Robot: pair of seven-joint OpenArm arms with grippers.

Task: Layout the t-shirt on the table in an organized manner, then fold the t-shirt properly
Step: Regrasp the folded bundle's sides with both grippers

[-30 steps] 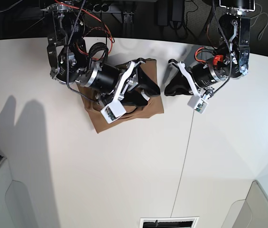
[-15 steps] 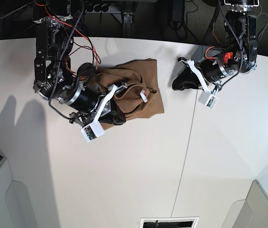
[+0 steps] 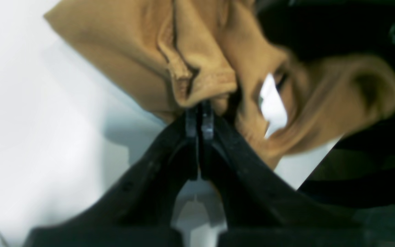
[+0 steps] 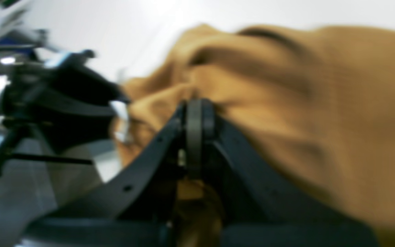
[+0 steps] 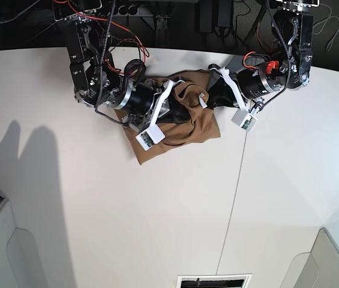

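Observation:
The tan t-shirt (image 5: 188, 129) lies crumpled in a bunched heap on the white table (image 5: 157, 210), near the far edge. Its white neck tag (image 5: 203, 99) shows near the top. My left gripper (image 5: 213, 91) is on the heap's upper right; in the left wrist view (image 3: 199, 115) its jaws are shut on a fabric fold (image 3: 197, 82), the tag (image 3: 272, 103) beside it. My right gripper (image 5: 176, 112) lies over the heap's left middle; in the right wrist view (image 4: 197, 109), which is blurred, it is shut on the t-shirt (image 4: 286, 103).
A thin dark seam (image 5: 232, 204) runs down the table right of centre. Grey-white bins stand at the front left (image 5: 1, 252) and front right (image 5: 331, 264) corners. A vent slot (image 5: 213, 281) sits at the front edge. Cables and dark gear hang behind the far edge.
Both grippers have moved in onto the t-shirt: the left from the bare table on the right, the right downwards, and it has shut. The shirt is more bunched and shifted slightly right.

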